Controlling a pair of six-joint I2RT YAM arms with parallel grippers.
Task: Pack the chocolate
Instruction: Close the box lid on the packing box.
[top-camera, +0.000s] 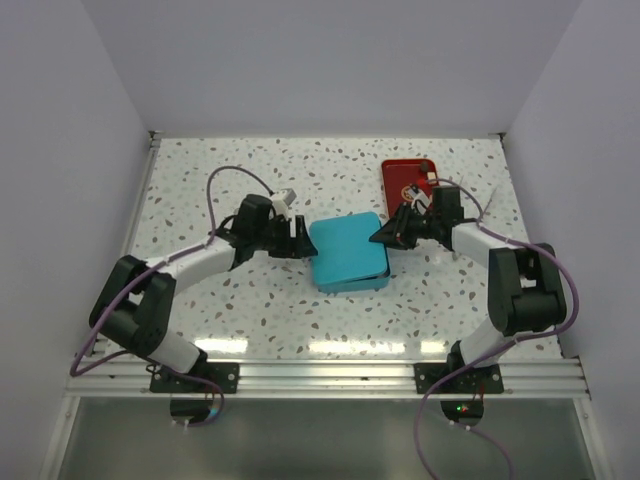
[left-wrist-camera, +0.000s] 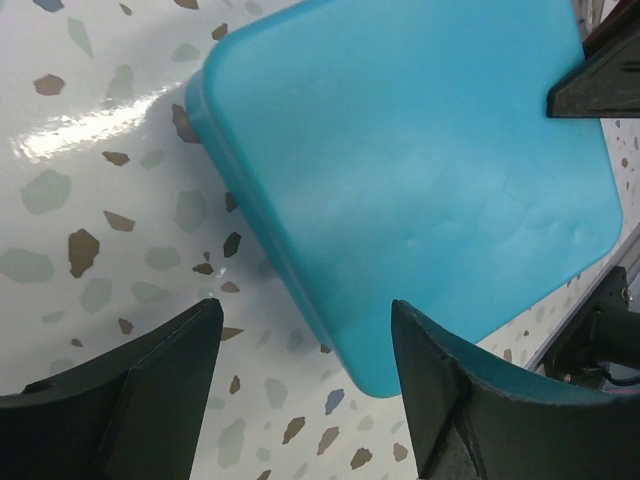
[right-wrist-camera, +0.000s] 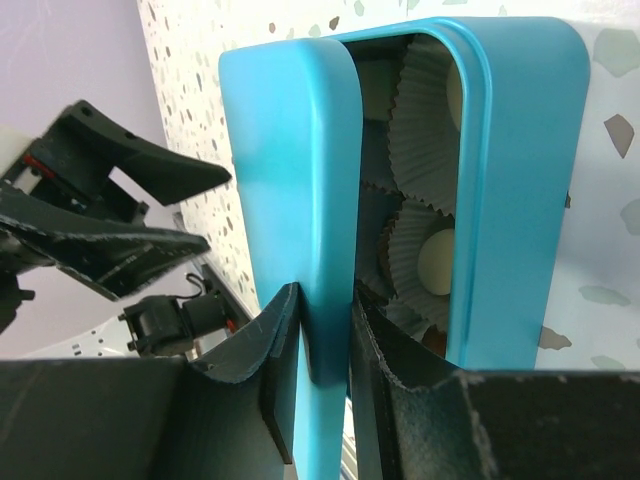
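The teal box (top-camera: 347, 252) lies mid-table. My right gripper (right-wrist-camera: 325, 310) is shut on the edge of its teal lid (right-wrist-camera: 285, 150), holding it slightly raised off the teal base (right-wrist-camera: 510, 180). In the gap I see crinkled paper cups (right-wrist-camera: 415, 90) holding cream-white chocolate pieces (right-wrist-camera: 436, 262). A dark brown piece (right-wrist-camera: 436, 341) partly shows below; the other pieces are hidden. My left gripper (left-wrist-camera: 305, 320) is open at the box's opposite side, with a corner of the lid (left-wrist-camera: 420, 170) between its fingers. In the top view the left gripper (top-camera: 303, 237) and the right gripper (top-camera: 385, 236) flank the box.
A red tray (top-camera: 405, 177) lies behind the right gripper at the back right. The speckled tabletop (top-camera: 250, 310) is walled on the left, right and back. A metal rail (top-camera: 330, 375) runs along the near edge.
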